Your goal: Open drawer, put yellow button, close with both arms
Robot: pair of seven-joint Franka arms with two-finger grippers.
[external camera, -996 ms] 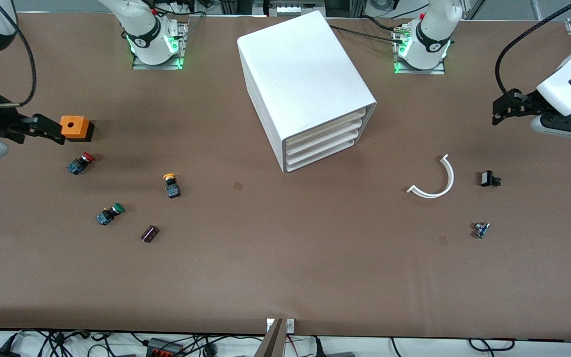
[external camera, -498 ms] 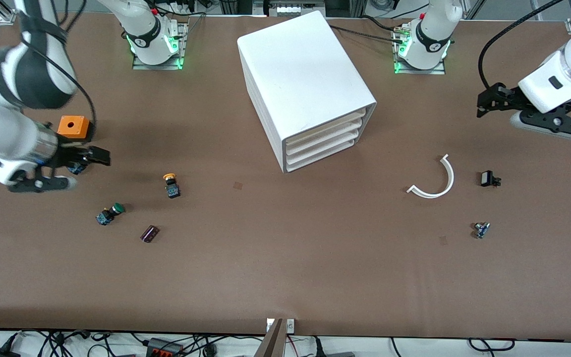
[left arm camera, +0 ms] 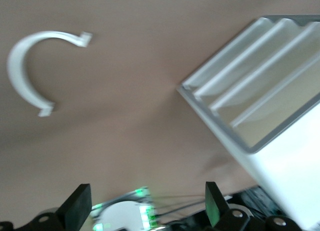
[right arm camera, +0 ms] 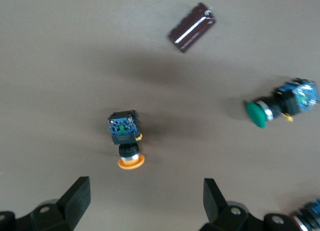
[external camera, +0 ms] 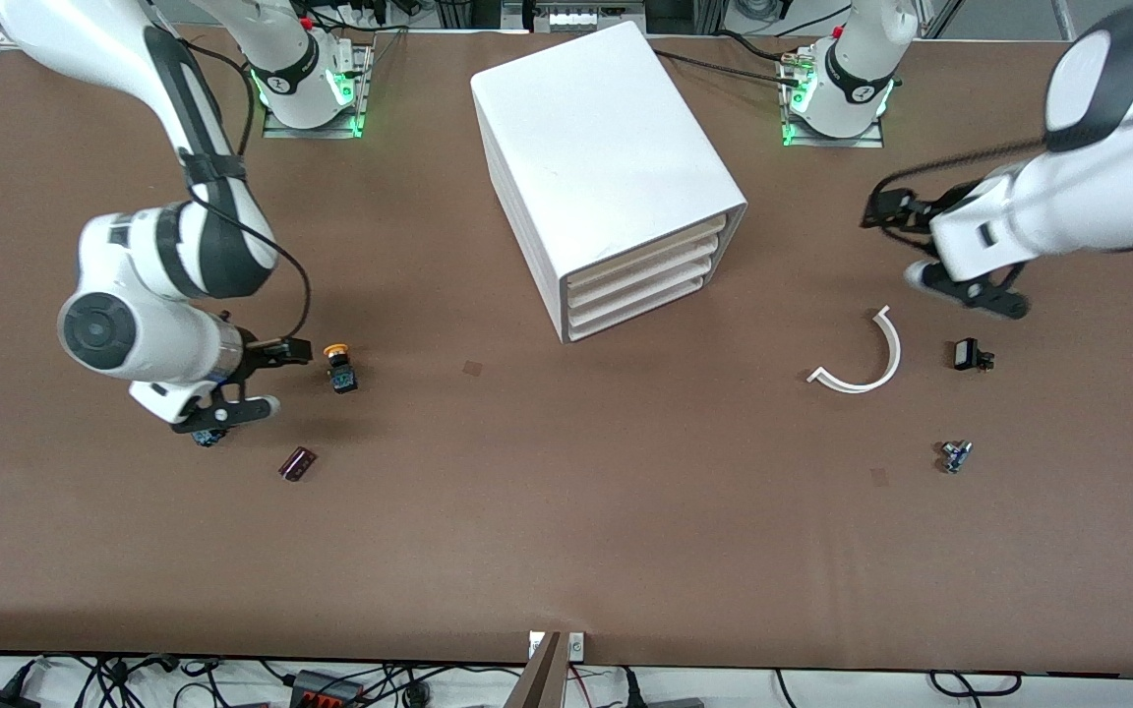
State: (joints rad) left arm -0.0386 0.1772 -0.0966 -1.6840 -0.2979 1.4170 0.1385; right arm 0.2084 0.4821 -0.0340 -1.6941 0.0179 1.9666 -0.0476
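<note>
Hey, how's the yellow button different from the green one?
The yellow button has a yellow-orange cap; the green button has a green one. In the right wrist view the yellow button lies between the right hand's open fingers, the green one off to the side. In the front view, the arm hides most of the green button. Both lie on their sides, with dark bodies showing blue.

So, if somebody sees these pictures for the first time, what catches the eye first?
Probably the big white cabinet in the middle of the table, with all four drawers shut. Next, the right gripper, open, hovers close beside the yellow button toward the right arm's end. The left gripper, also open, hangs over the table between the cabinet and the left arm's end, above a curved white strip.
</note>
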